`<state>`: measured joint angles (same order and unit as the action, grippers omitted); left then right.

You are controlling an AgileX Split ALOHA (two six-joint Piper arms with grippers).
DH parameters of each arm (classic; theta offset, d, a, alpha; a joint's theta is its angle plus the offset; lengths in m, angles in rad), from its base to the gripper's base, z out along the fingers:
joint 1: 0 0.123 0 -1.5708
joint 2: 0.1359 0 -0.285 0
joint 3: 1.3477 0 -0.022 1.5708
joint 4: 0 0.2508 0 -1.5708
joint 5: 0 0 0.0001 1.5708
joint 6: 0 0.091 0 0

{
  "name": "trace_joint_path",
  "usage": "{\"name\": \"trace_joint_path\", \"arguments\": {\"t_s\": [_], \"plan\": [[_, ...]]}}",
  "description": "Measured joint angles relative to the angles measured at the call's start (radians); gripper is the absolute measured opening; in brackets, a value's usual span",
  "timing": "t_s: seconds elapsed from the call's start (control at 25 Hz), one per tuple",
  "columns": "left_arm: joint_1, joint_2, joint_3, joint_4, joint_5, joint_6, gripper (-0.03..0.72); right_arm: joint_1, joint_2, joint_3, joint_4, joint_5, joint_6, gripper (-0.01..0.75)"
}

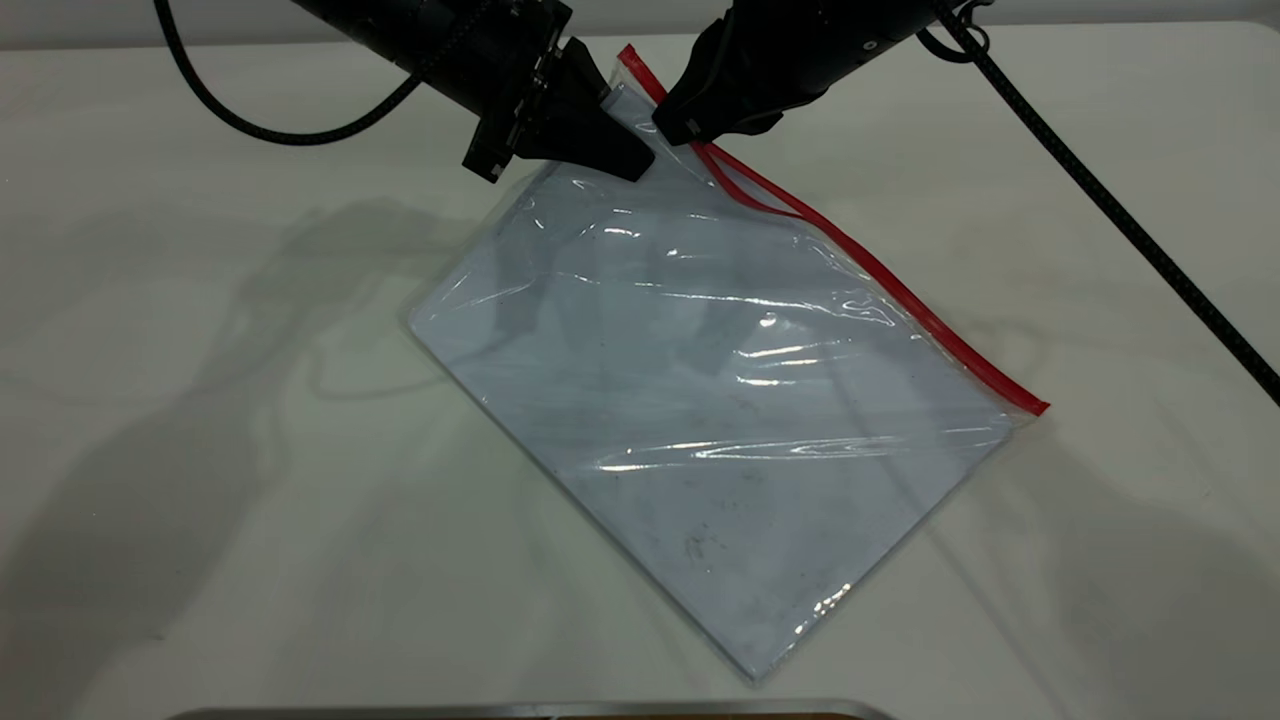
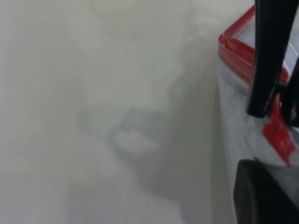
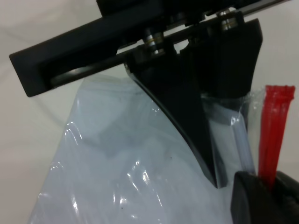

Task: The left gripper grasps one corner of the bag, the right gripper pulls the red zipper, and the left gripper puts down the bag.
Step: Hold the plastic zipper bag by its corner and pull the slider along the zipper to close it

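The bag lies slanted across the middle of the table, one plain corner pointing at the near edge, its far end lifted off the surface. The red zipper runs along its right-hand edge toward the far edge of the table. There the left gripper is clamped on the corner of the bag. Just beside it, the right gripper pinches the red zipper.

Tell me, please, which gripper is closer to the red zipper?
Right. The right gripper is on the red zipper, near its far end. The left gripper grips the bag just beside that strip, at the same corner.
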<state>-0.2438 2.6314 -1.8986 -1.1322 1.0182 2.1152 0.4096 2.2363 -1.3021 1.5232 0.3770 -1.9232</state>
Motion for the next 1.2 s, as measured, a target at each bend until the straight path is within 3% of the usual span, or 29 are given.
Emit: {"name": "trace_joint_path", "arguments": {"t_s": [0.2,0.32,0.6,1.04,1.2], "plan": [[0.000,0.000,0.000,-0.003,-0.003,-0.005,0.051,-0.008,0.000,0.000,-0.004,-0.011,0.016,0.032],[0.000,0.000,-0.009,-0.006,0.001,-0.040,0.051,-0.035,0.000,-0.003,-0.056,0.037,0.109,0.032],[-0.016,0.004,-0.067,0.003,0.042,-0.111,0.051,-0.114,-0.004,-0.017,-0.282,0.187,0.361,0.032],[-0.023,0.005,-0.113,0.007,0.063,-0.194,0.051,-0.184,-0.006,-0.019,-0.499,0.273,0.507,0.038],[-0.005,0.005,-0.113,-0.003,0.057,-0.263,0.051,-0.209,-0.006,-0.019,-0.663,0.282,0.568,0.043]]}}
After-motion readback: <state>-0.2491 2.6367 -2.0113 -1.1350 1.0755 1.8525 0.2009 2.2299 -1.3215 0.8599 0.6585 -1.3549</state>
